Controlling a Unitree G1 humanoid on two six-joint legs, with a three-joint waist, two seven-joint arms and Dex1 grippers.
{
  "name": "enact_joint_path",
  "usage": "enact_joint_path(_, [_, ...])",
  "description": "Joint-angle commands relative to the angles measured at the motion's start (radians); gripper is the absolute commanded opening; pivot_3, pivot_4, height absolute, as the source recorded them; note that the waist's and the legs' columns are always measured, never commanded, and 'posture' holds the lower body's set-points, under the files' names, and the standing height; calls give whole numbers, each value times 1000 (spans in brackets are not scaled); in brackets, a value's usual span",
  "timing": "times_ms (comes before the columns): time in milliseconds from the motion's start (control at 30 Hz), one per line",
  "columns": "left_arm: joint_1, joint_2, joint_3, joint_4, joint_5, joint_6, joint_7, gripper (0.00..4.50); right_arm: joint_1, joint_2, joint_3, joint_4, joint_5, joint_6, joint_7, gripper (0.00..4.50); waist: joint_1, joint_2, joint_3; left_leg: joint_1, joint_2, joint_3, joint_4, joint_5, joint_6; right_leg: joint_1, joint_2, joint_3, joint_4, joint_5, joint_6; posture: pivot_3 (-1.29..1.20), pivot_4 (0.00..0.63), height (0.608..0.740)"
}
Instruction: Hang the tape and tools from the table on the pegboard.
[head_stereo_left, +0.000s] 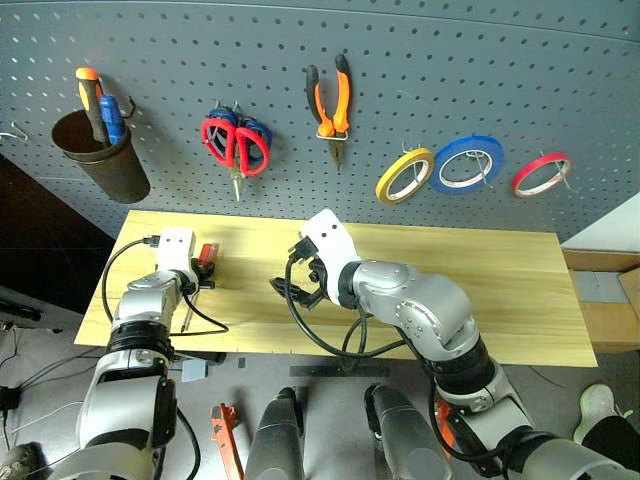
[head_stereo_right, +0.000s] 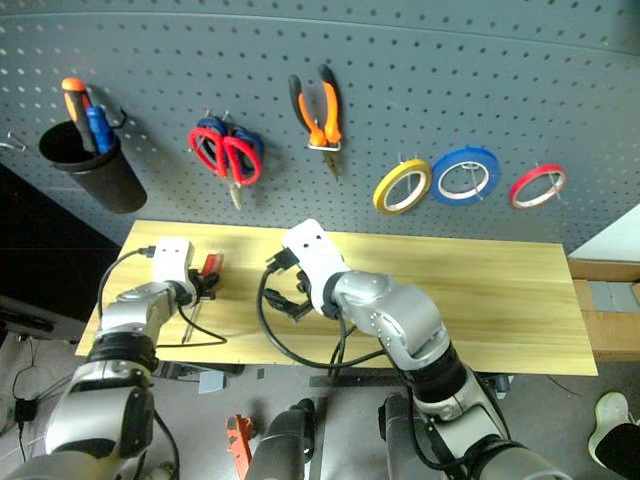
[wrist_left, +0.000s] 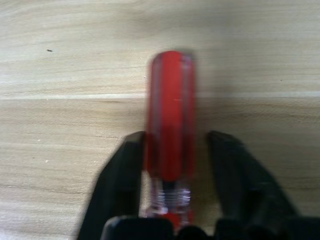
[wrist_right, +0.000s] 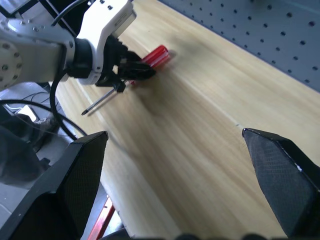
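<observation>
A slim screwdriver with a red translucent handle (wrist_left: 170, 100) lies on the light wooden table (head_stereo_left: 480, 290) near its left end, its shaft (wrist_right: 100, 104) pointing toward the front edge. My left gripper (head_stereo_left: 203, 272) is open around the handle, one black finger on each side. My right gripper (head_stereo_left: 295, 290) hovers open and empty above the table's middle. On the dark grey pegboard (head_stereo_left: 450, 60) hang the yellowish tape (head_stereo_left: 404, 176), the red-handled scissors (head_stereo_left: 236, 143) and the orange-and-black pliers (head_stereo_left: 330, 100).
A blue roll (head_stereo_left: 467, 163) and a red roll (head_stereo_left: 541, 173) hang to the right of the tape. A black cup (head_stereo_left: 100, 155) at the board's left holds an orange and a blue screwdriver. Blue-handled scissors hang behind the red ones.
</observation>
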Motion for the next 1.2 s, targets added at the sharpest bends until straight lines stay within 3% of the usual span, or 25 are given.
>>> enact_joint_path(33, [46, 22, 30, -68, -14, -10, 14, 864, -27, 2, -22, -7, -4, -34, 16, 4500, -1, 0, 0, 0, 0, 0, 0, 0, 0, 0, 0, 0, 0, 0, 0, -125, 331, 740])
enact_joint_path(300, [295, -25, 135, -518, -110, -66, 27, 864, -40, -40, -16, -70, 7, -79, 91, 4500, 0, -3, -2, -6, 1, 0, -4, 3, -4, -8, -9, -1, 0, 0, 0, -126, 281, 740])
enact_joint_path(467, [536, -102, 186, -917, -171, -178, 16, 864, -20, -148, 27, -161, -22, -275, 209, 4500, 2, -9, -6, -9, -1, 0, -6, 3, -5, -10, -16, -2, -2, 0, 0, -88, 241, 740])
enact_joint_path(633, [602, -122, 196, -1089, -150, -236, 63, 864, -40, -231, -20, -207, 28, -350, 325, 4500, 11, -12, -14, -9, -2, -2, -6, 5, -5, -9, -16, -7, -1, 0, 0, -51, 216, 740])
enact_joint_path(1000, [406, -14, 301, -1197, -143, -298, 144, 864, -108, -265, -60, -141, 10, -453, 380, 4500, 23, -17, -49, -9, -4, -4, -6, 8, -6, -8, -9, -10, 0, 2, -3, -8, 166, 740])
enact_joint_path(1100, [341, 15, 306, -1158, -141, -322, 140, 864, -116, -263, -60, -115, -1, -475, 378, 4500, 29, -17, -57, -9, -4, -4, -6, 8, -7, -8, -8, -10, 0, 2, -3, -15, 157, 740])
enact_joint_path(1200, [169, 68, 310, -1037, -166, -353, 124, 864, -138, -251, -70, -87, -14, -492, 366, 4500, 33, -19, -59, -9, -4, -4, -6, 11, -11, -8, -8, -11, 1, 2, -4, -26, 149, 740])
